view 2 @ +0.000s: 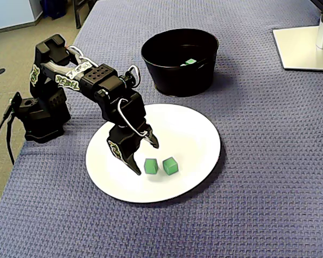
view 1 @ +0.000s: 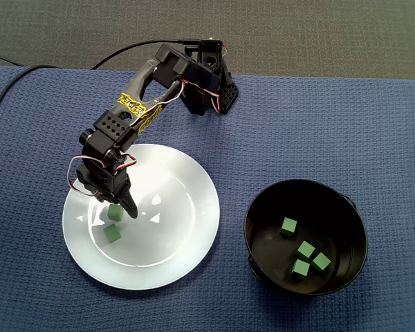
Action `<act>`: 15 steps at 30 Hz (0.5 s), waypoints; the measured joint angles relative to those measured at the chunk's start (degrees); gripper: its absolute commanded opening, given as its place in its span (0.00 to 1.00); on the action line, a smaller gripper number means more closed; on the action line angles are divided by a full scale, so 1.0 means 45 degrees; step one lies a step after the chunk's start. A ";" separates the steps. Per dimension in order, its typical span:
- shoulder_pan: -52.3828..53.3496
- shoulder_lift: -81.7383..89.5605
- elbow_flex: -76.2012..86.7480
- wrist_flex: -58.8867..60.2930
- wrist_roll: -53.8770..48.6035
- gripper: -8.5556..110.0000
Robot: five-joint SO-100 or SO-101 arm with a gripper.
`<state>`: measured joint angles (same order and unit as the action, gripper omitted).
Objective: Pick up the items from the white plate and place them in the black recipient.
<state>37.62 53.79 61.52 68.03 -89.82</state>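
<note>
Plate (view 1: 180, 207) lot: gripper (view 2: 146, 159) spread, low over it.
In a fixed view, I have the jaws open about one cube (view 1: 115, 211) at the plate's 9 o'clock, ready to pinch; second cube (view 1: 112, 234) at 8; bowl (view 1: 339, 221) at 3, four cubes (view 1: 306, 249) inside.

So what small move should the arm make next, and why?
Probably close the jaws on the green cube between them. They stand open on either side of it, low over the white plate, so a grasp looks ready. The other cube lies just beside, clear of the jaws.
</note>
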 measured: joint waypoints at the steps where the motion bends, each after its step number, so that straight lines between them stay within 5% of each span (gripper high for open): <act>1: 0.0000 -0.0020 0.0000 0.0000 -0.0059 0.32; 15: -0.0020 -0.0645 0.0137 -0.1250 -0.0996 0.31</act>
<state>37.53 50.89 62.14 62.40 -94.31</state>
